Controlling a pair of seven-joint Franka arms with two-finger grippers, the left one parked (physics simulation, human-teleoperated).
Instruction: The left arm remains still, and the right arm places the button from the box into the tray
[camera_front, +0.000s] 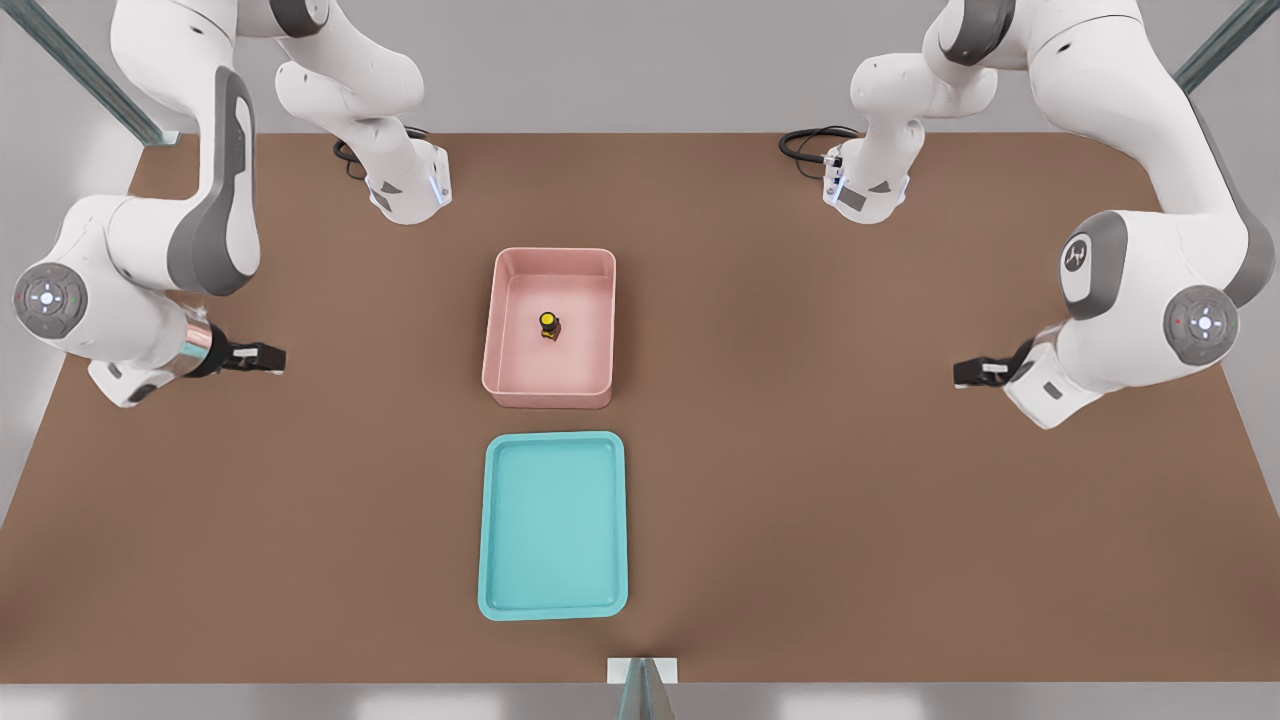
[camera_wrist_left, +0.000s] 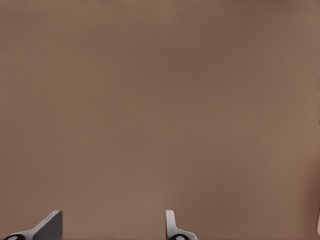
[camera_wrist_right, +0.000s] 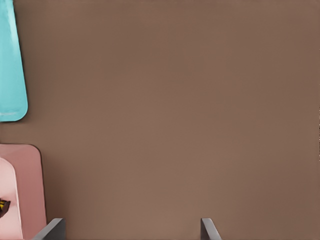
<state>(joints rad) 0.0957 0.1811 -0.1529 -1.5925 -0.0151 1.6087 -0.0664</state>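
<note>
No readable writing shows anywhere. The button (camera_front: 549, 323) stands upright inside the pink box (camera_front: 502, 330), near its middle. The teal tray (camera_front: 500, 520) lies just beside the box, holding nothing. The tool (camera_front: 262, 357), fingers spread, hovers over the tabletop (camera_front: 850, 480), well apart from the box.

The right arm (camera_front: 215, 190) bends low, its gripper (camera_front: 268, 358) pointing down, jaws apart.
</note>
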